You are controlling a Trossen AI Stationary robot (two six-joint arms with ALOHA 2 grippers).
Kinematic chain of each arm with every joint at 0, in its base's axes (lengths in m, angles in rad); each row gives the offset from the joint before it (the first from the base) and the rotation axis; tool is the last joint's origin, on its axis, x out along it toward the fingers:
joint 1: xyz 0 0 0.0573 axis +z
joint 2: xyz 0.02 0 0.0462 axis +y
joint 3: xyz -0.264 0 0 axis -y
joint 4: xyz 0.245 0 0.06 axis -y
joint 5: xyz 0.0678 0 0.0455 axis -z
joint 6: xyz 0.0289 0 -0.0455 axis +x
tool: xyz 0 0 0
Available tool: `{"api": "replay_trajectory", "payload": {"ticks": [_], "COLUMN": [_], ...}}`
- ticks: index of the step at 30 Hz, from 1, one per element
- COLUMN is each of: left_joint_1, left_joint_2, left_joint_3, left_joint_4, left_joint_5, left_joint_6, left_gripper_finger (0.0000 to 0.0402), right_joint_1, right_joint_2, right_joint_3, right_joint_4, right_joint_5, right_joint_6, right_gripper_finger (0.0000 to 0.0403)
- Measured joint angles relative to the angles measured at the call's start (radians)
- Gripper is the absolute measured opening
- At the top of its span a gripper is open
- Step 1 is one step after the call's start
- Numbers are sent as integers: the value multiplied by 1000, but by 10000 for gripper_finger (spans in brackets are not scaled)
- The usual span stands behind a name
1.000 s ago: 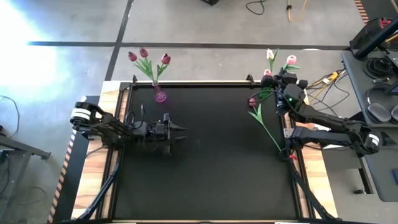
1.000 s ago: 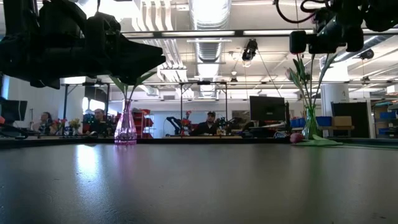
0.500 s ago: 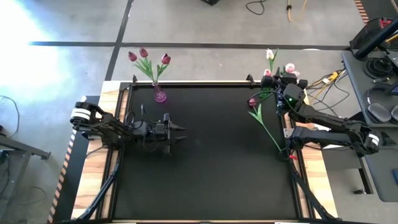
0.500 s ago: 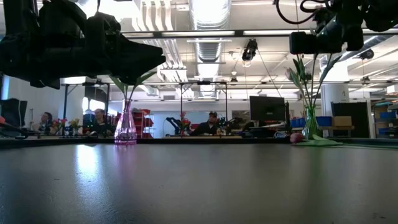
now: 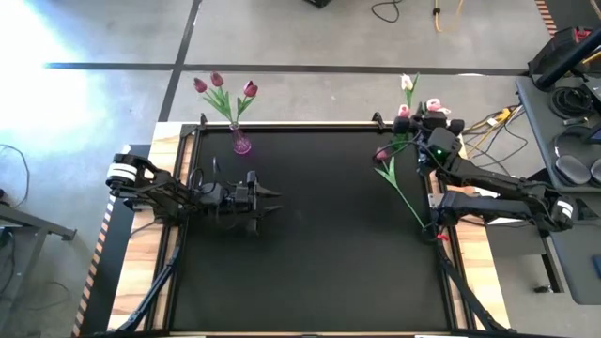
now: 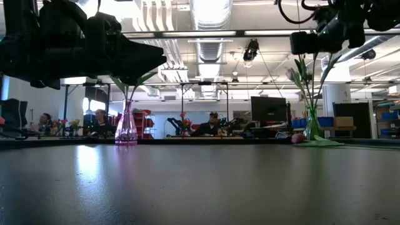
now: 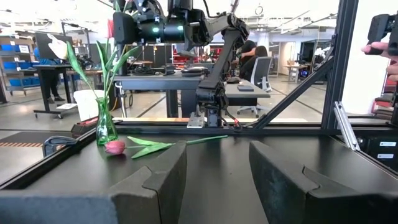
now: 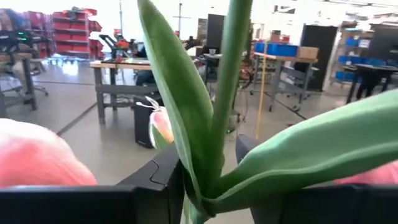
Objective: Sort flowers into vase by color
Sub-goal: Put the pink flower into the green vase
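The right pincer (image 5: 420, 122) pinches a pale tulip's stem (image 8: 227, 93) above the green vase (image 7: 106, 124) at the desk's (image 5: 319, 244) far right corner. One magenta tulip (image 5: 394, 178) lies beside it. The left pincer (image 5: 272, 199), spread, waits mid-left, near the pink vase (image 5: 241, 143) holding magenta tulips (image 5: 223, 86).

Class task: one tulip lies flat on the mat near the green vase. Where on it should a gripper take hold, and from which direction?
Grip the lying tulip on its bare stem, between the leaves and the stem's near end. Come straight down from above with the fingers across the stem: it lies flat on the black mat, thin and long, and the head looks crushable. The right gripper is probably nearest.
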Motion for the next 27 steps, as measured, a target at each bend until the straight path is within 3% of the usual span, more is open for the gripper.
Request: {"api": "replay_trajectory", "payload": {"ticks": [4,9,15,23,27], "left_joint_1": [0,0,0,0,0], "left_joint_2": [0,0,0,0,0], "left_joint_3": [0,0,0,0,0], "left_joint_4": [0,2,6,5,5], "left_joint_5": [0,0,0,0,0], "left_joint_6": [0,0,0,0,0], "left_gripper_finger": [159,159,159,159,159], "right_joint_1": [4,19,59,70,79], "right_joint_2": [0,-1,0,0,0], "right_joint_3": [0,1,100,267,321], "right_joint_4": [5,4,-170,-490,-552], "right_joint_5": [29,29,29,26,13], "right_joint_6": [-23,-27,11,119,122], "right_gripper_finger": [139,190,237,243,235]}}
